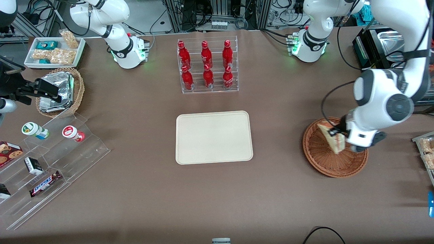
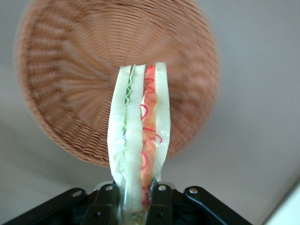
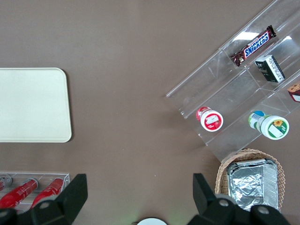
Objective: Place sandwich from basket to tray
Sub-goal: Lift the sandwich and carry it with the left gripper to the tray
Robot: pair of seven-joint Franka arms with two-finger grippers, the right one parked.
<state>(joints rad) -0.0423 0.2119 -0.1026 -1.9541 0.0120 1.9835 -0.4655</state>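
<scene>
The sandwich, a wedge of white bread with red and green filling in clear wrap, hangs above the reddish-brown wicker basket, lifted clear of its weave. My left gripper is shut on the sandwich, one black finger on each bread face. The cream tray lies flat at the table's middle with nothing on it, well apart from the basket, toward the parked arm's end.
A clear rack of red bottles stands farther from the front camera than the tray. A clear stepped display with snacks and a tan basket of foil packets sit toward the parked arm's end. Snack packets lie at the working arm's table edge.
</scene>
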